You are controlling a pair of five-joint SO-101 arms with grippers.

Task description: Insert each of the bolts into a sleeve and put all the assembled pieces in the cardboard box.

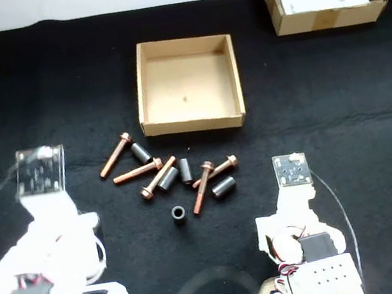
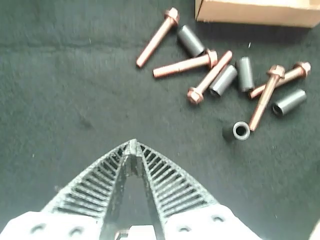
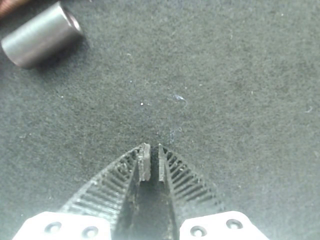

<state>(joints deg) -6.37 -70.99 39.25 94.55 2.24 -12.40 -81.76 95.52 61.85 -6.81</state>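
Desk (image 1: 37, 83) under black cloth, w/ open, empty box (image 1: 192, 124) at centre rear. Left claw (image 2: 133, 147) closed on nothing; right claw (image 3: 151, 162) all but closed, also empty. Five bolts (image 1: 115, 155) & five sleeves (image 1: 224, 186) lie loose just before the box, none mated. Prob. rigid, smooth metal, apt to roll: grip bolts mid-shank, sleeves across the barrel.

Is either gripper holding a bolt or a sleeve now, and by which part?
Nothing is held: the left gripper and the right gripper are both empty.
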